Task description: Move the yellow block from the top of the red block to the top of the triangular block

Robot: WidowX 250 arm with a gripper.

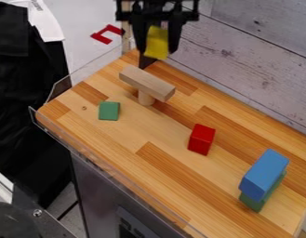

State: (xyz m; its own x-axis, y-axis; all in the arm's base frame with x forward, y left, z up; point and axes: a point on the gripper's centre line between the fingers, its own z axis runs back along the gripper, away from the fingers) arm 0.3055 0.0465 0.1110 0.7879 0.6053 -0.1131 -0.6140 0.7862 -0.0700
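At the top centre hangs the black gripper [157, 50], its fingers on either side of the yellow block [156, 42], which is held upright above the board's far corner. Lower down and to the right, the red block [202, 139] stands on the wooden board with nothing on top. A small green block [109, 111] lies at the left of the board. I cannot tell from its visible face whether it is triangular.
A wooden bar [147, 82] rests across a short cylinder [145, 98], just below the gripper. At the right, a blue block [264, 173] sits on a green piece [253, 203]. A clear rim edges the board [174, 181], and a grey plank wall [242, 69] stands behind.
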